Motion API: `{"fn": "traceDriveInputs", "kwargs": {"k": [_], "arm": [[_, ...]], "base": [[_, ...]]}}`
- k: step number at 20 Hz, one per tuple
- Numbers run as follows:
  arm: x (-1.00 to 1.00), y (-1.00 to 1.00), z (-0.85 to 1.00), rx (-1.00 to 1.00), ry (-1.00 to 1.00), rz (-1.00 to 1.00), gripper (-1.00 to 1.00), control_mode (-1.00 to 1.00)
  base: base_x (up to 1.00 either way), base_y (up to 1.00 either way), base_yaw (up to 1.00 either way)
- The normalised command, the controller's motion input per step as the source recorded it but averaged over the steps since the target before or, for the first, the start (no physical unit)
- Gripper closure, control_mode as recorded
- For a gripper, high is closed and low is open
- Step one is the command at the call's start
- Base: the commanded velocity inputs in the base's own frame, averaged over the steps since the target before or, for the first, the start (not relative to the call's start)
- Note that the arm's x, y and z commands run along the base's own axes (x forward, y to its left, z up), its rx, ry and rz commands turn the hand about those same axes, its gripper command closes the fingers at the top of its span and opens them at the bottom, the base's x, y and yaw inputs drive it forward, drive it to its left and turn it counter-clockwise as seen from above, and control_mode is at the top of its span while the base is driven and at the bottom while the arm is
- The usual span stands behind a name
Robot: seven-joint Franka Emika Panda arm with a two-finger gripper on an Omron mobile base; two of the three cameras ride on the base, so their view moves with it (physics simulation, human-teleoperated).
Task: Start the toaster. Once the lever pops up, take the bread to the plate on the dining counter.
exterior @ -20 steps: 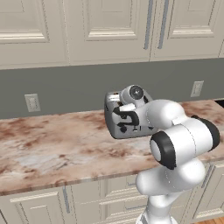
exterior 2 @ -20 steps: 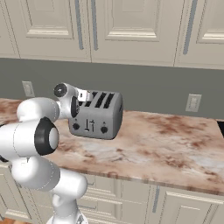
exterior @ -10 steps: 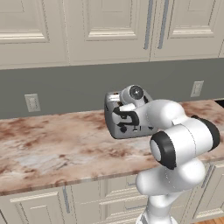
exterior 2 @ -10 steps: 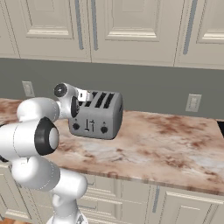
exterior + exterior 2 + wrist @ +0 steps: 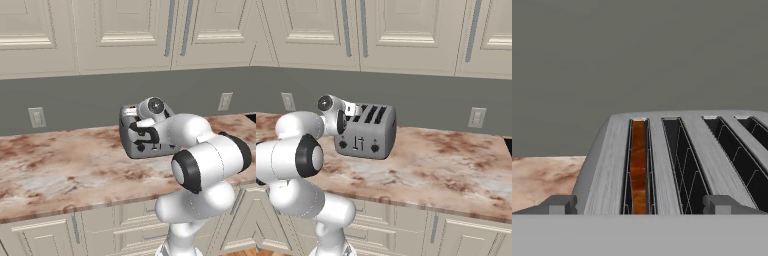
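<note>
The silver-grey toaster (image 5: 368, 132) stands on the marble worktop against the grey wall, its two black knobs and thin levers facing me. My gripper (image 5: 357, 110) hovers open just above the toaster's top left end, also (image 5: 131, 112). In the hand view the toaster (image 5: 692, 165) lies right below, and the orange-brown edge of the bread (image 5: 639, 167) sits deep in the leftmost slot, between my spread fingertips (image 5: 559, 204). Nothing is held. The other slots look empty. The plate and the dining counter are out of view.
The marble worktop (image 5: 60, 170) runs left and right of the toaster, with cream cabinets below and above. Wall outlets (image 5: 36, 116) (image 5: 476, 117) sit on the grey backsplash. My white arm covers the toaster's right part in the left base view.
</note>
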Motion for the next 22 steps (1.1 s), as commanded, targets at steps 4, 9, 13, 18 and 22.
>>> {"fn": "traceDriveInputs", "kwargs": {"k": [4, 9, 13, 18, 22], "arm": [[0.0, 0.0, 0.0, 0.0, 0.0, 0.0, -1.0, -1.0], [0.0, 0.0, 0.0, 0.0, 0.0, 0.0, -1.0, -1.0], [0.0, 0.0, 0.0, 0.0, 0.0, 0.0, -1.0, -1.0], [0.0, 0.0, 0.0, 0.0, 0.0, 0.0, -1.0, -1.0], [0.0, 0.0, 0.0, 0.0, 0.0, 0.0, -1.0, -1.0]], "base": [[0.0, 0.0, 0.0], [0.0, 0.0, 0.0], [0.0, 0.0, 0.0], [0.0, 0.0, 0.0], [0.0, 0.0, 0.0]]}}
